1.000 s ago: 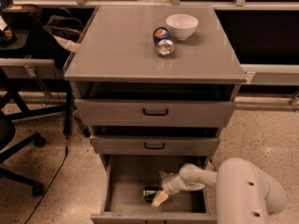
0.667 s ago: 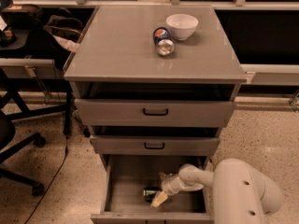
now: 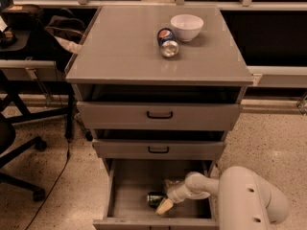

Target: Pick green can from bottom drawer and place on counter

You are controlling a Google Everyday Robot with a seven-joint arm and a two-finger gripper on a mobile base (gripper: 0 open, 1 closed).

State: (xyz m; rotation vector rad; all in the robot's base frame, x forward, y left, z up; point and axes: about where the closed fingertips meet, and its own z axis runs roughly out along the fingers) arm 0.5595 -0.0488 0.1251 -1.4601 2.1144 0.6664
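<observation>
The bottom drawer (image 3: 125,195) is pulled open, a plain grey box. The green can (image 3: 155,199) lies on its side on the drawer floor near the front. My gripper (image 3: 164,205) reaches down into the drawer from the right, at the can's right end, its cream fingertips touching or just beside it. The arm (image 3: 249,200) covers the drawer's right part. The counter (image 3: 124,47) is the flat grey top of the cabinet.
A blue-and-red can (image 3: 167,42) lies on its side on the counter beside a white bowl (image 3: 186,27). The two upper drawers (image 3: 158,115) with black handles stand slightly open. An office chair (image 3: 14,143) and a desk stand at the left.
</observation>
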